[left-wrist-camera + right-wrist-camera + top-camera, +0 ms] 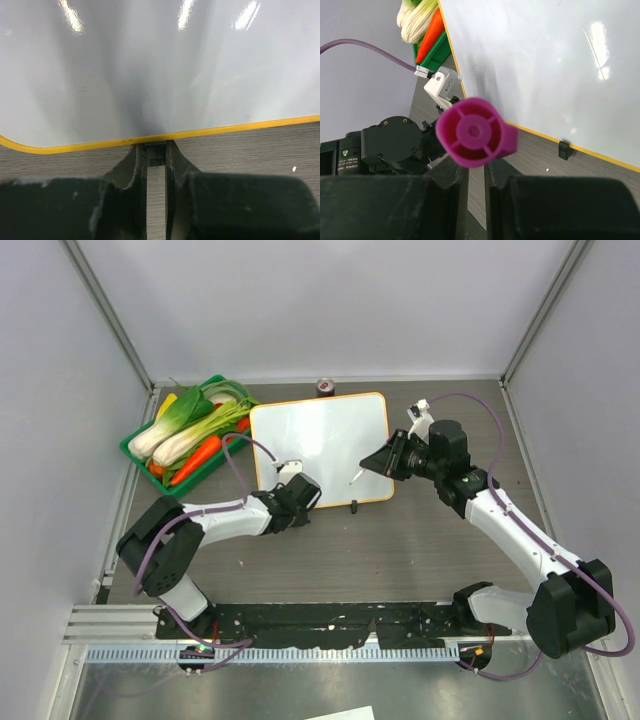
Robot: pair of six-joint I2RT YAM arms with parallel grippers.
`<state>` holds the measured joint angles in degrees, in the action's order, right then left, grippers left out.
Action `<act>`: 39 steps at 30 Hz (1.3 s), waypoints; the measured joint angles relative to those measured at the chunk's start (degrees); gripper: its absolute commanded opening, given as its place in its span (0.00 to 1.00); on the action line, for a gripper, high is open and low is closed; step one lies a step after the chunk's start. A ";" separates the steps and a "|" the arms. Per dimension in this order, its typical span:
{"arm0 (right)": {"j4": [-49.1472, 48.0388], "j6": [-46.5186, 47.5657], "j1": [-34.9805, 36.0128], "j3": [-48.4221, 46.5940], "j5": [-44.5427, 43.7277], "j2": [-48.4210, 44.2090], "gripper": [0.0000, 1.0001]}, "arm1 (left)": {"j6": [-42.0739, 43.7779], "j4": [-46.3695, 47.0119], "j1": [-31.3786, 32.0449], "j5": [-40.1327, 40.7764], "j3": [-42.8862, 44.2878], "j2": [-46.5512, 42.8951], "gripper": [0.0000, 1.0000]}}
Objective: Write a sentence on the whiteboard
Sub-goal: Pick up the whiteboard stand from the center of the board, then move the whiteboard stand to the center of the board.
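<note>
Vegetable tray (135, 450) at far left; left pincer (155, 146) apparently clamped on black clip (156, 156) at near rim of whiteboard (320, 440); right pincer (385, 462) closed around pink marker (474, 132), tip over board's right side. Dark wood-grain table (400, 550), grey walls (330, 300).

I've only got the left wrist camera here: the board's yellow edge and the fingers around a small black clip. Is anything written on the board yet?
Observer: No. From above, the whiteboard is blank all over.
Operator: What is the right arm doing?
Observer: The right gripper is shut on a magenta marker. Its tip is over the near part of the board, but I cannot tell whether it touches.
Operator: Anything beside the board?
Observer: A green tray of vegetables sits by its left side, toward the far corner.
</note>
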<state>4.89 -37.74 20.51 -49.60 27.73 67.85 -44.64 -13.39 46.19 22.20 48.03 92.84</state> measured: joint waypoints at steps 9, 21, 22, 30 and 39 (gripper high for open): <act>0.09 0.11 -0.02 0.02 -0.09 -0.22 0.02 | -3.41 -0.61 3.52 1.27 -0.72 -0.76 0.00; 1.92 1.20 -0.02 1.90 -1.46 -7.10 0.01 | -13.29 -5.18 15.74 2.62 0.17 -1.05 0.00; 2.25 1.42 -0.04 1.95 -1.57 -7.48 0.01 | -14.16 -6.12 16.83 2.34 0.59 -0.94 0.00; 4.31 2.73 -0.07 2.71 -2.43 -8.72 0.01 | -18.86 -13.14 22.03 0.57 5.70 2.12 0.00; 5.75 4.07 -0.09 2.91 -3.91 -9.64 0.01 | -18.86 -15.41 22.45 -0.33 8.22 3.85 0.12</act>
<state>10.63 -33.67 20.43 -46.70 23.81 58.22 -63.51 -28.80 68.64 21.87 56.25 96.68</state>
